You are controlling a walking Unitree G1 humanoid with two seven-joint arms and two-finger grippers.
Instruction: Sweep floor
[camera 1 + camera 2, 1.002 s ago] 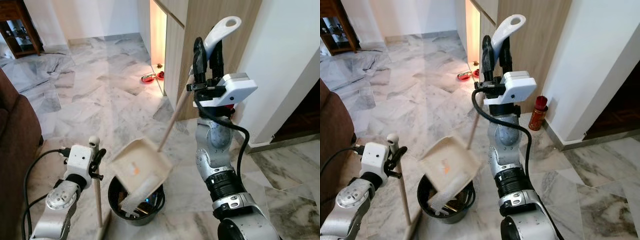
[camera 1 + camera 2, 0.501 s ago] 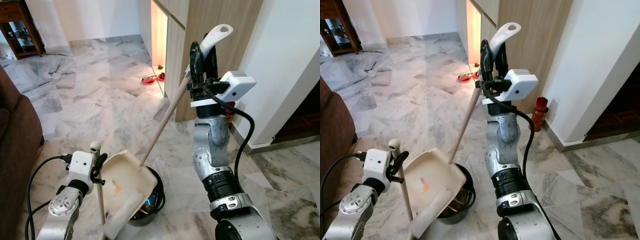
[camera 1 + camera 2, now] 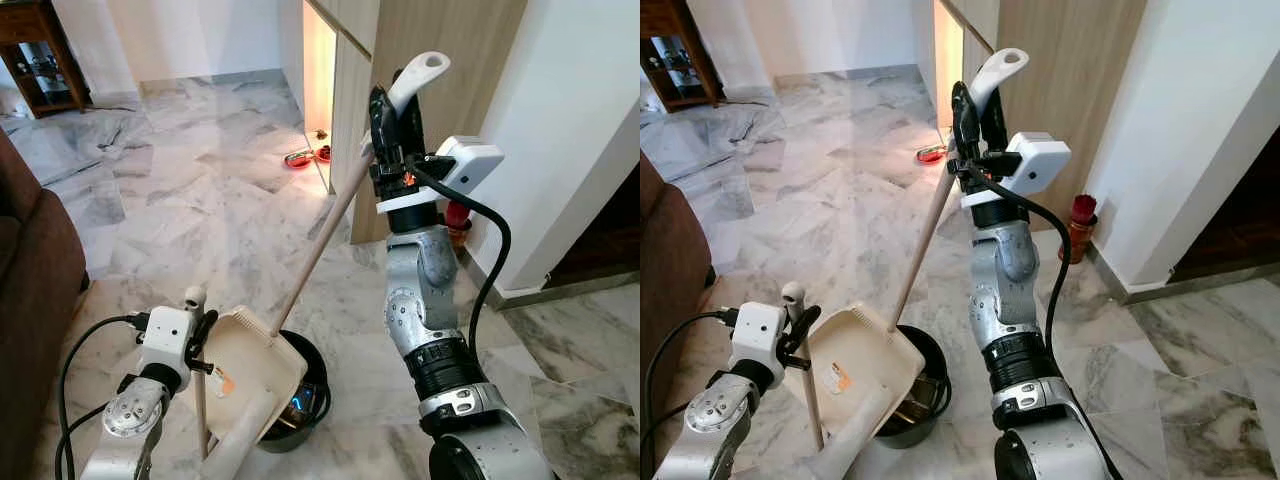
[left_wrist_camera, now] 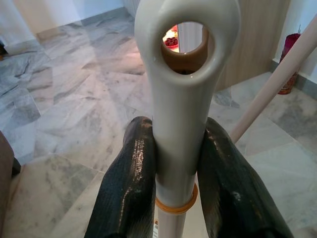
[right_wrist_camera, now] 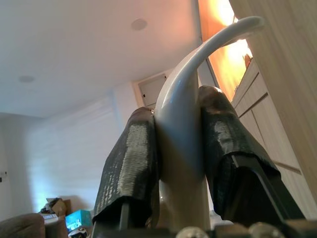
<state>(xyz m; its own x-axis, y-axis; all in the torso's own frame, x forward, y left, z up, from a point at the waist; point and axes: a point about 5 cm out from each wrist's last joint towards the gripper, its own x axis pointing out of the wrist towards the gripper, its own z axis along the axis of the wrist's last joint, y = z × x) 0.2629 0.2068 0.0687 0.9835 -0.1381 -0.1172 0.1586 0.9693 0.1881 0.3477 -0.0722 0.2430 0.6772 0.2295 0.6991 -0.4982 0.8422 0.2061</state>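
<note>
One dustpan (image 3: pixel 248 372) tilts over one black bin (image 3: pixel 300 405) — right gripper (image 3: pixel 393 100) clenched on its long handle (image 3: pixel 318 243), left gripper (image 4: pixel 171 163) grasping one broom (image 3: pixel 198 385).

bin (image 3: pixel 300 415) contents behind dustpan (image 3: pixel 252 365), broom handle (image 3: pixel 200 400) bottom cut off

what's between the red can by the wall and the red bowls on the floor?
The wooden cabinet corner and the raised right gripper, seen in the right eye view, between red can and bowls.
</note>
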